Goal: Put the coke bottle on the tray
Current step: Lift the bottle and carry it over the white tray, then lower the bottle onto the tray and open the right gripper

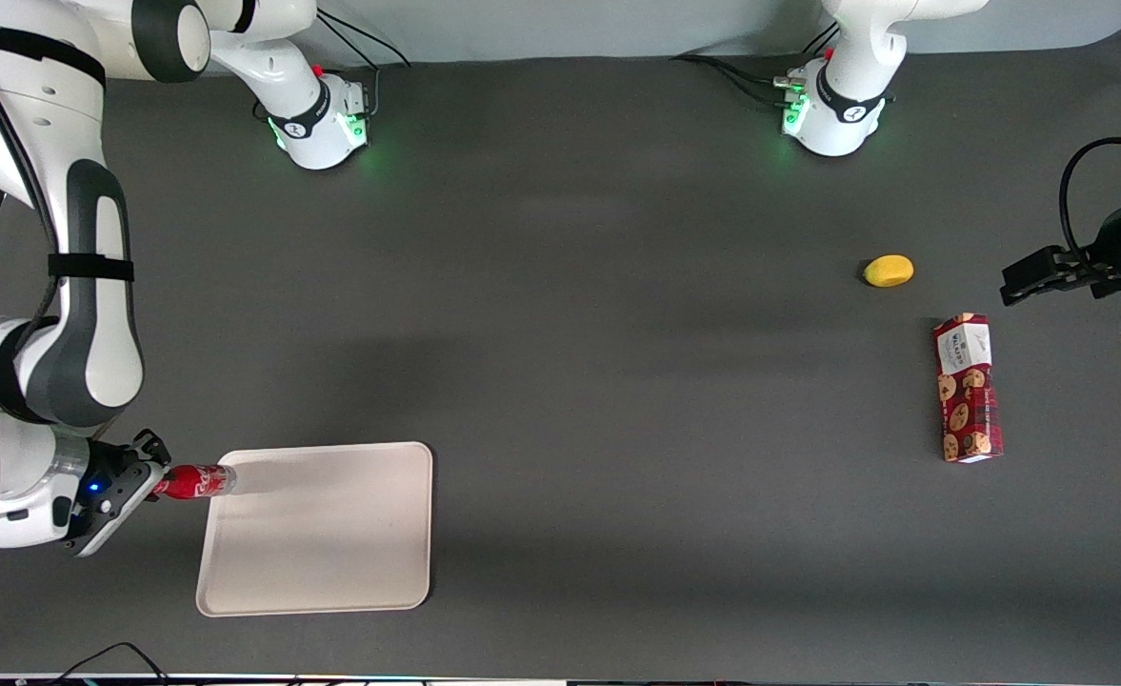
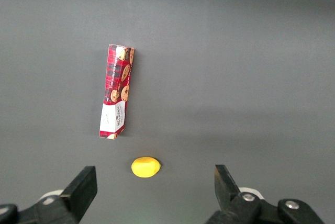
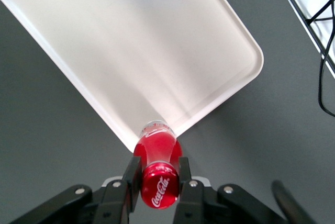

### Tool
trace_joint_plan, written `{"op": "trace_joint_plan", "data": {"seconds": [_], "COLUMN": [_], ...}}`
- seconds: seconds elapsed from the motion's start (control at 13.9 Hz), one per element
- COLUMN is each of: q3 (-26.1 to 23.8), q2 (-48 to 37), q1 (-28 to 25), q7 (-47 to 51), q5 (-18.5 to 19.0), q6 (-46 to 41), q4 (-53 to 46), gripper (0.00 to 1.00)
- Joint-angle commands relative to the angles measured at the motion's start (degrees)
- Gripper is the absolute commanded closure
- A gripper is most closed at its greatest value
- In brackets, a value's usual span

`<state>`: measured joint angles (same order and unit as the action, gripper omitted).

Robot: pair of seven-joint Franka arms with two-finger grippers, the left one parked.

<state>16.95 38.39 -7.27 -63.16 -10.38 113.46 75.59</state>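
We've got the gripper (image 1: 152, 479) at the working arm's end of the table, just off the corner of the tray (image 1: 331, 562) that lies farthest from the front cam, w/ the coke bottle (image 1: 196, 481) pinched in it. Wrist cam on the working arm gives us the best look: gripper (image 3: 156, 178) closed down to bottle width, one finger (image 3: 131, 176) pressed on each side of the bottle (image 3: 156, 156) right up at the neck, red cap w/ the white script facing the lens. So the bottle runs straight out from between the fingers, cap end at the hand, silvery base pointing away from it. In the front cam it reads as hanging roughly upright, base end reaching over the tray's corner; in the wrist cam that base sits right at the same corner of the tray (image 3: 57, 72), rim just under it. Can't tell whether the base touches the rim or hangs a bit above it. The tray spreads out flat past the bottle's base, away from the hand, its long cream surface bare. Well away from the hand, toward the parked arm's end, we see a red cookie box (image 1: 968, 388) lying flat and a small yellow fruit-like thing (image 1: 889, 271) near it, a little farther from the front cam than the box; both sit apart from each other on the dark table (image 1: 617, 381).
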Motion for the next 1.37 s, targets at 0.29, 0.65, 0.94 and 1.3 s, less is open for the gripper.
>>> {"op": "trace_joint_plan", "data": {"seconds": [0.29, 0.65, 0.94, 1.3], "q3": [-0.77, -1.22, -1.22, -1.3], "q2": [-1.48, -0.07, 0.11, -7.78], "q1": [-1.52, -1.51, -1.69, -3.7], "q7": [2.87, 2.87, 3.04, 12.67], "q5": [-1.22, -1.22, -1.13, 0.1], "q6": [3.86, 7.39, 8.0, -4.96], "q4": [1.49, 1.67, 1.58, 1.49], "gripper": [0.99, 0.8, 0.13, 0.0]}}
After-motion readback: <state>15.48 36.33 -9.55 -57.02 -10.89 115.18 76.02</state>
